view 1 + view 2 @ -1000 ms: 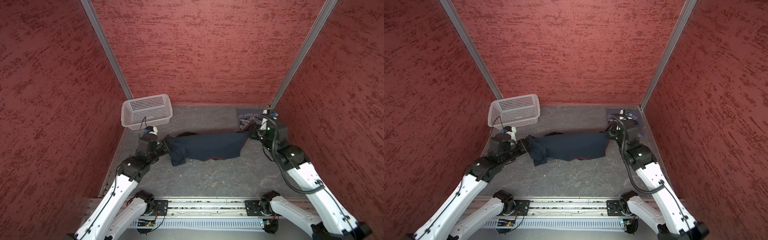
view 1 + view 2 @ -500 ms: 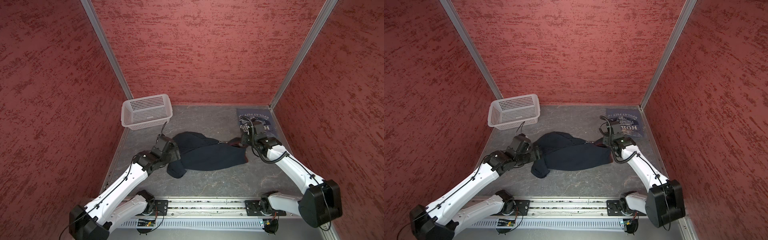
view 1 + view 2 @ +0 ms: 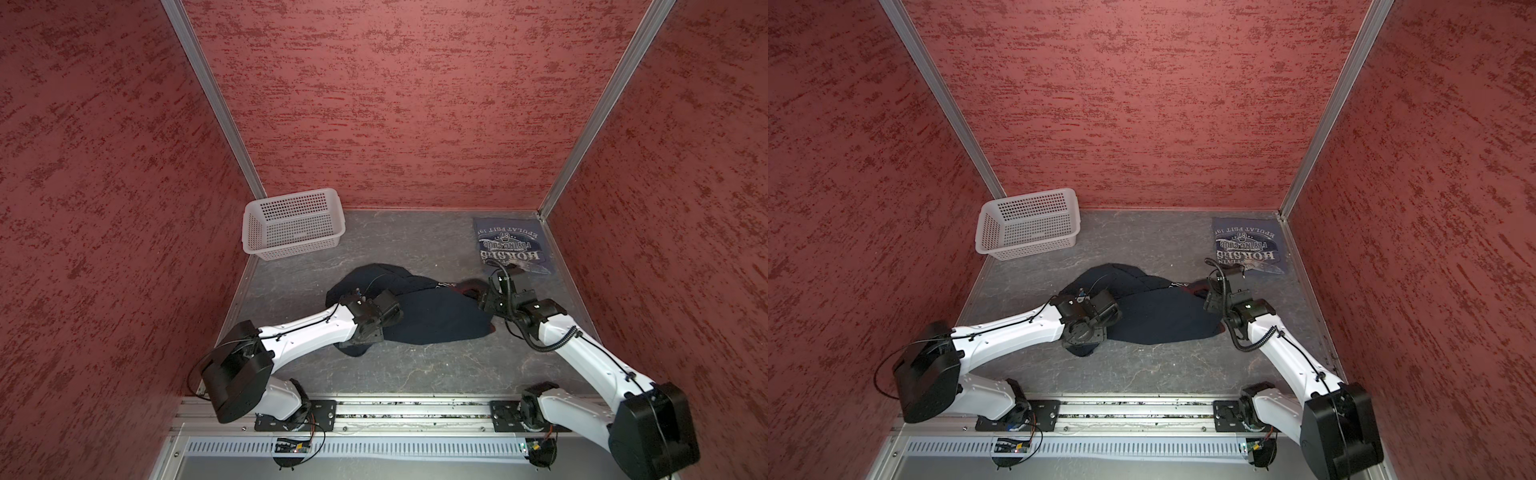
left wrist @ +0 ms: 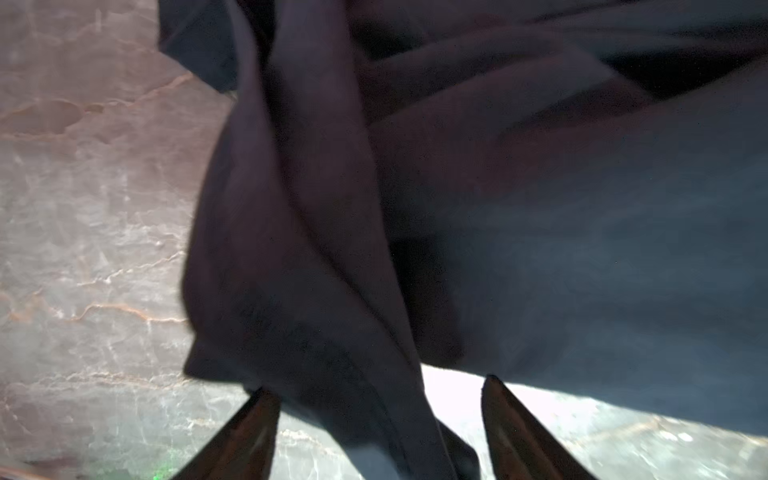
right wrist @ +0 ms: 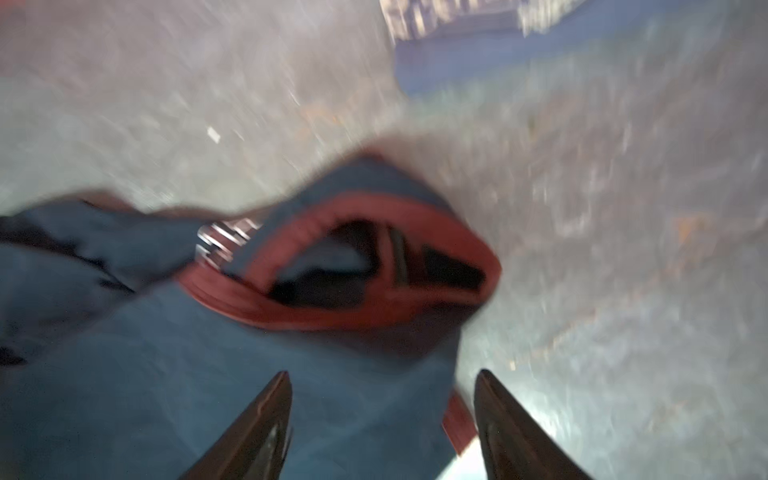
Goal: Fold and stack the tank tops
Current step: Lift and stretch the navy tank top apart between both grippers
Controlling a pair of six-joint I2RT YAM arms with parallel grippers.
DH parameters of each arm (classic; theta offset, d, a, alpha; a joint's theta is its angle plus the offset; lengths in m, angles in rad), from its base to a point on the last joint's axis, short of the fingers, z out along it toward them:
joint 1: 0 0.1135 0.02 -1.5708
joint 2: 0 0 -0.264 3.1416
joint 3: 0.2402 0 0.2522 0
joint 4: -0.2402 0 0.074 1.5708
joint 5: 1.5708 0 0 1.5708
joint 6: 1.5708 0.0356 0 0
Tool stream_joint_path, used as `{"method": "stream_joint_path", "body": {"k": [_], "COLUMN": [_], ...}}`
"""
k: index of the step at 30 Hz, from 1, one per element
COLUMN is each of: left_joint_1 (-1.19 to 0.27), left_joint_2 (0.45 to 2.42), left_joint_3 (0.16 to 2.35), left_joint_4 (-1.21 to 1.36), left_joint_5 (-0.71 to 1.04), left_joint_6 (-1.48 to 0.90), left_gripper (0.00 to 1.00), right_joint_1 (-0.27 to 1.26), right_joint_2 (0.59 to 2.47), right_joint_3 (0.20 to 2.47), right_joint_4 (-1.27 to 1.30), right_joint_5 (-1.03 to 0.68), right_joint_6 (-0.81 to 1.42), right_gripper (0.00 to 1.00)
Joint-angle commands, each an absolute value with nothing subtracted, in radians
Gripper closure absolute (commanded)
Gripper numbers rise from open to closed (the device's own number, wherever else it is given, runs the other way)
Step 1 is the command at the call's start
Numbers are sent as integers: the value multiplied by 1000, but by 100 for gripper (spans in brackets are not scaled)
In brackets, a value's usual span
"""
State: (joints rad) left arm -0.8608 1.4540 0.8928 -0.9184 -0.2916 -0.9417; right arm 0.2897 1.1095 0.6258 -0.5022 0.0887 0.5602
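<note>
Change: dark navy sleeveless cloth shirt w/ maroon trim (image 3: 440, 320) is no longer hanging stretched betw. the two arms. It's now lying slack on the grey marbled tabletop (image 3: 415, 374), doubled over itself.
Navy top: this navy top is sitting mid-table, bunching at its L end and showing a maroon-edged opening at its R end.
L gripper (image 4: 378, 386): hovering over the L end w/ fingers standing wide. A loose fold is running betw. them, seemingly not pinched.
R gripper (image 5: 382, 374): hanging over the R end by the maroon trim, fingers spread wide and gripping nothing. Wrist view is blurring.
Grey-blue top: slate grey-blue cloth shirt w/ white lettering (image 3: 511, 245) is lying folded flat in the far R corner, apart from the navy top.
Basket: white perforated plastic basket (image 3: 291, 249) is sitting far L, well apart from both arms.
Meaning: both arms have let go, so a fold is prob. laid. The navy top is likely needing tidying + another fold before stacking on the grey-blue top.
</note>
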Motion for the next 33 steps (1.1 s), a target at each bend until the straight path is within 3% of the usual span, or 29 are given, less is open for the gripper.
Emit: {"method": "stream_joint_path", "body": {"k": [1,6,8,13,15,16,18,25,29,33], "left_joint_1": [-844,-823,-817,-784,-756,-744,-710,-623,-552,-440], "left_joint_2": [1481,1478,1449,1259,1156,1109,990,633,571,645], "left_joint_3": [898,881,866,777,750,743,739,883,960,956], "left_joint_4": [-875,-854,-823,-695,-667,-656,-635,-708,-737,-728], "left_joint_5": [-279,-274,-266,-224,-209,-198,-160,-183,-248,-269], "left_joint_6": [-922,-905,-887,-866,-849,-834,-795,-635,-555,-526], "left_gripper": [32,49,59,85,91,92,99,99,97,95], "right_joint_1": [288,290,290,291,291,292,291,290,288,288], "right_joint_2": [1112,1170,1201,1236,1223,1207,1129,855,884,1011], "right_joint_3": [573,524,530,584,613,626,653,933,1123,1202], "right_joint_4": [-462,-366,-334,-326,-354,-370,-412,-720,-818,-774], "right_joint_5": [48,0,-35,-43,-15,-2,25,191,210,195], "right_joint_6": [646,648,634,588,566,555,534,444,398,378], "right_gripper": [29,30,36,75,96,100,100,100,100,100]}}
